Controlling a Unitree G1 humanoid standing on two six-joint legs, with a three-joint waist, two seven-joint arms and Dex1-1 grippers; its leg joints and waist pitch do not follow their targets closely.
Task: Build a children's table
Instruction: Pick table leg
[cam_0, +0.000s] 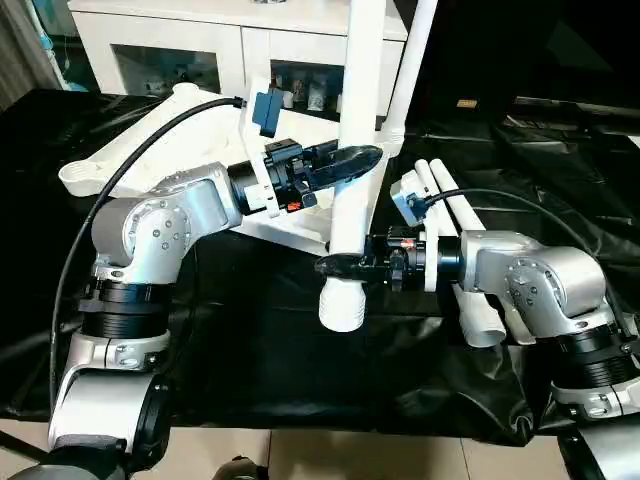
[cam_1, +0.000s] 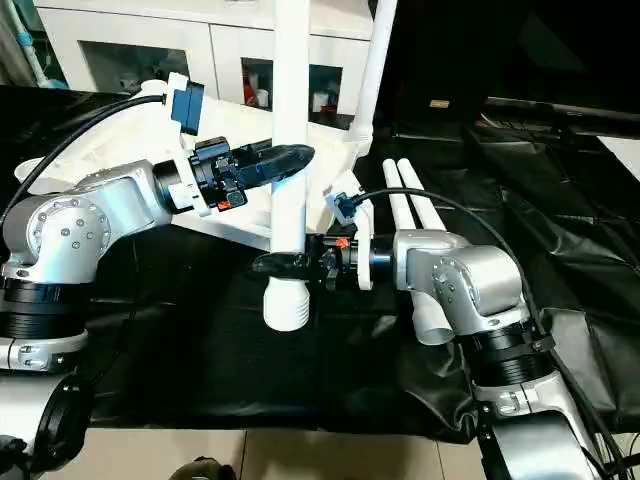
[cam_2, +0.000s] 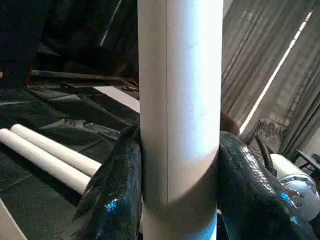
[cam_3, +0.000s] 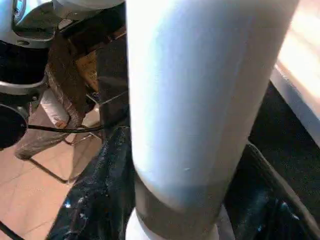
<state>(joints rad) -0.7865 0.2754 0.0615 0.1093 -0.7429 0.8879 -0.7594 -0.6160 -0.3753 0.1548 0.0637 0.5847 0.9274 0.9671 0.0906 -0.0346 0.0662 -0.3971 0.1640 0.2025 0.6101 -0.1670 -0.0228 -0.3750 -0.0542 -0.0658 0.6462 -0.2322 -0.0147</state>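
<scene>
I hold one white leg (cam_0: 352, 110) upright over the black cloth. My left gripper (cam_0: 350, 160) is shut on its middle, with both fingers (cam_2: 117, 190) pressed against the tube. Lower down, my right gripper (cam_0: 340, 266) straddles the same leg just above its wide end (cam_0: 342, 305); one finger (cam_3: 100, 200) touches it and a narrow gap shows at the other. The white table top (cam_0: 150, 150) lies underside up behind my left arm. Another leg (cam_0: 412, 60) stands in its corner socket (cam_0: 394, 135). Two more legs (cam_1: 412, 200) lie side by side to the right.
A white cabinet with glass doors (cam_0: 180, 55) stands right behind the table top. Crumpled black cloth (cam_0: 260, 350) covers the work surface up to its front edge, with tiled floor (cam_0: 400, 460) below. A black cable (cam_0: 130, 160) loops from my left wrist.
</scene>
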